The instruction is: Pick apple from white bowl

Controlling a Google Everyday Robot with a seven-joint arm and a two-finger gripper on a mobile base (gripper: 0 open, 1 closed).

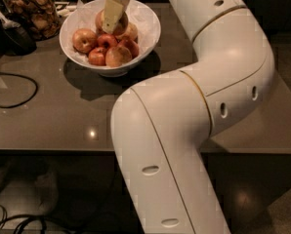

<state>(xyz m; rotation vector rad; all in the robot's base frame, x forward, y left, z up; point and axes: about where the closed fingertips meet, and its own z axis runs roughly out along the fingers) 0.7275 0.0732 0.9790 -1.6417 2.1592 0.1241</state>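
Observation:
The white bowl [151,29] stands at the back of the grey table, lined with white paper and holding several apples. My gripper [112,19] reaches down over the bowl's middle from the top edge of the camera view. Its pale fingers [111,12] are shut on the apple [123,25], pale yellow with an orange blush, held just above the pile. Smaller red apples [84,39] and an orange-yellow apple [118,56] lie below it in the bowl.
A glass jar of brown snacks [32,11] stands left of the bowl, with a dark object [11,35] in front of it. A black cable [16,89] loops on the table at left. My white arm [199,106] fills the right and front.

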